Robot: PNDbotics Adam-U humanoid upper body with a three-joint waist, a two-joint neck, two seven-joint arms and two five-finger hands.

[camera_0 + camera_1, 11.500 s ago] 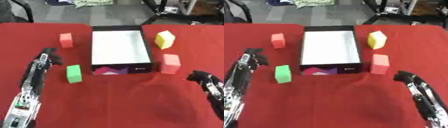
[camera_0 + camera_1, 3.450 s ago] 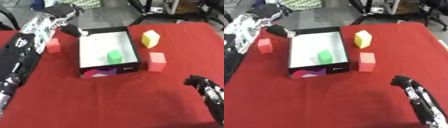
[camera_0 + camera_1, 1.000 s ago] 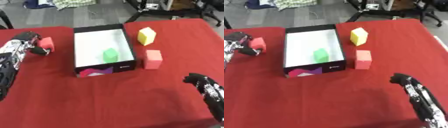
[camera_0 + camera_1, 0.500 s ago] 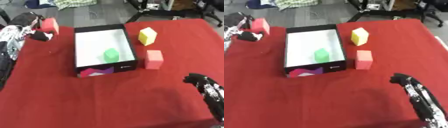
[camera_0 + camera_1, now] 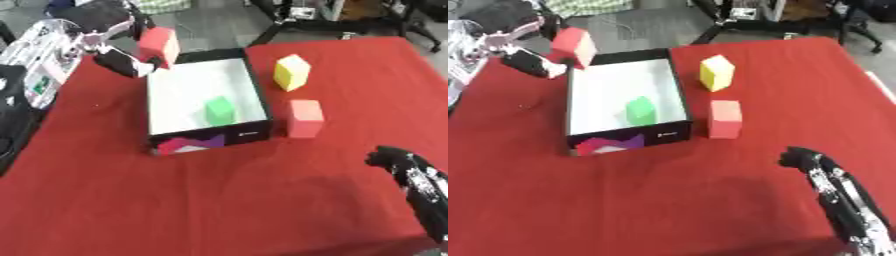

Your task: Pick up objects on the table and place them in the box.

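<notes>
My left hand (image 5: 112,37) holds a red block (image 5: 159,44) in the air, just above the box's far left corner, with fingers and thumb pinched on it. The black box (image 5: 254,104) with a white floor lies mid-table, and a green block (image 5: 219,110) sits inside it. A yellow block (image 5: 291,72) stands to the right of the box, with a pink-red block (image 5: 305,117) nearer me. My right hand (image 5: 400,162) hovers at the right, fingers curled, holding nothing.
The red tablecloth (image 5: 227,200) covers the table, with broad bare cloth in front of the box. Chair legs and floor clutter lie beyond the far edge.
My left hand has carried the red block rightward, from the table's left side up to the box's far left corner. The right hand has stayed put.
</notes>
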